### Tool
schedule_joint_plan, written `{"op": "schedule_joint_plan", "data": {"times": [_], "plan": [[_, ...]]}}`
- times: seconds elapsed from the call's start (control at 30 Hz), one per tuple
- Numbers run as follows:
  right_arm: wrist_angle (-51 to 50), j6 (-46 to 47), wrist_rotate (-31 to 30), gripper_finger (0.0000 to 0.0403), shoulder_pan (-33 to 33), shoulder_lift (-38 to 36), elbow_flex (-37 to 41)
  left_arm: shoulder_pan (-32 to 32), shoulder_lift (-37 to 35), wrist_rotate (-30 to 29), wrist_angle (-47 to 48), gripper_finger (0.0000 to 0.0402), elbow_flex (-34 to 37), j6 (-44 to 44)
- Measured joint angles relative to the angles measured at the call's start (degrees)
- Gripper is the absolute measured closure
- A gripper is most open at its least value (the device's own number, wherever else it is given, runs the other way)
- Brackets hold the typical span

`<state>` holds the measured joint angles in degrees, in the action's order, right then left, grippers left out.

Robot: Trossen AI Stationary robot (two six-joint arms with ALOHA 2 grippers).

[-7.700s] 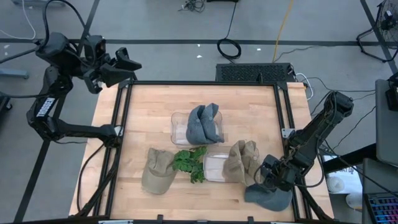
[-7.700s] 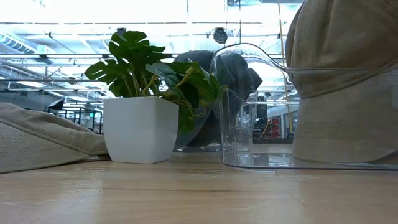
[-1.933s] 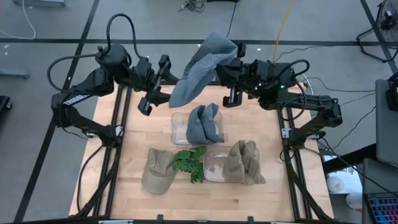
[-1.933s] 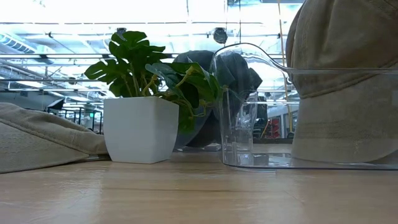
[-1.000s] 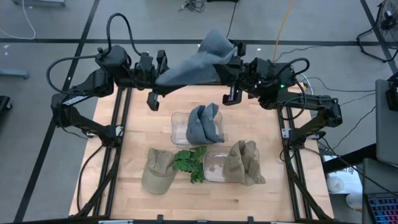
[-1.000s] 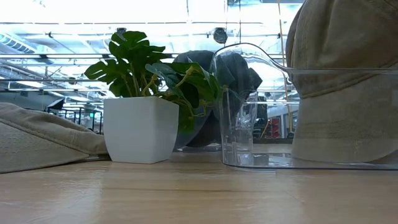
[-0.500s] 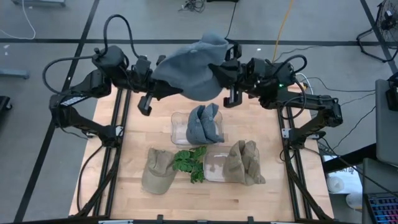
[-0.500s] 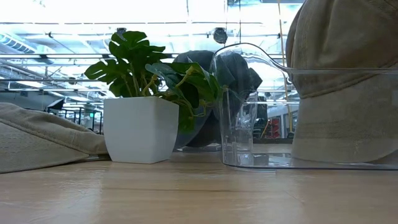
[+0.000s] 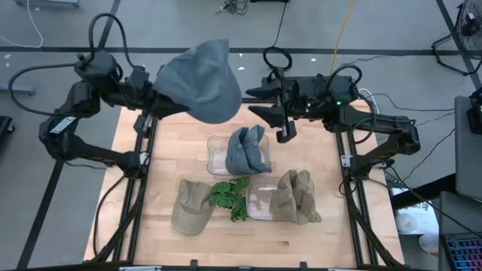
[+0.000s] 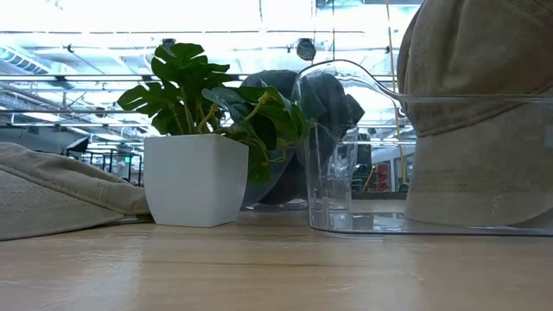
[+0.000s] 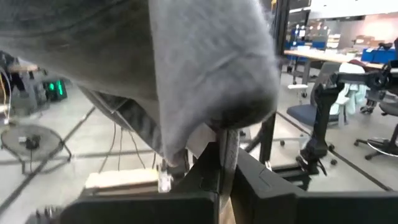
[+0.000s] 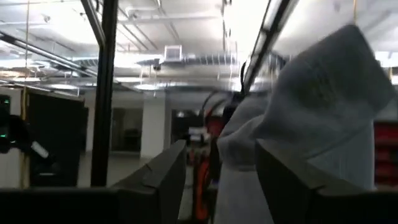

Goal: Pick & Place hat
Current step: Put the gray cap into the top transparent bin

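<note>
Wooden table [image 9: 181, 139] below me, grey floor around. My left gripper [image 9: 160, 96] is clenched on the grey hat [image 9: 202, 79], high above the far edge; the right gripper [image 9: 263, 102] hangs beside it, released. One-sided hold: it could slip, I reckon. Count: four hats, two clear bins [image 9: 217, 147], one plant [image 9: 230, 197].

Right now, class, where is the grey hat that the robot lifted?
In the high view the grey hat hangs from the left gripper above the table's far-left edge, beside the open right gripper.
</note>
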<state>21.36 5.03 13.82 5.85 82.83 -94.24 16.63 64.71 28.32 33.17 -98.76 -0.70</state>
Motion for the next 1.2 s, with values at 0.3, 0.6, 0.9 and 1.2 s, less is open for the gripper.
{"op": "schedule_joint_plan", "data": {"times": [0.3, 0.6, 0.9, 1.2], "plan": [[-21.45, 5.54, -2.86, 0.0223, 0.46, -1.71, -0.02, 0.41, -1.84, 3.51, 13.37, 0.0394, 0.0, 1.26], [-31.22, 13.86, -2.67, 0.0231, 0.58, -2.96, -0.02, -1.64, 0.66, 9.71, 28.48, 0.0394, 0.0, 4.17], [-36.43, 21.75, -3.05, 0.0232, 1.94, -4.47, -0.09, -8.78, 5.21, 9.19, 33.11, 0.0394, 0.0, 7.07], [-38.04, 21.28, 0.0, 0.0232, 2.07, -3.9, -0.09, -11.96, 11.39, 7.06, 32.7, 0.0394, -1.28, 8.34]]}}
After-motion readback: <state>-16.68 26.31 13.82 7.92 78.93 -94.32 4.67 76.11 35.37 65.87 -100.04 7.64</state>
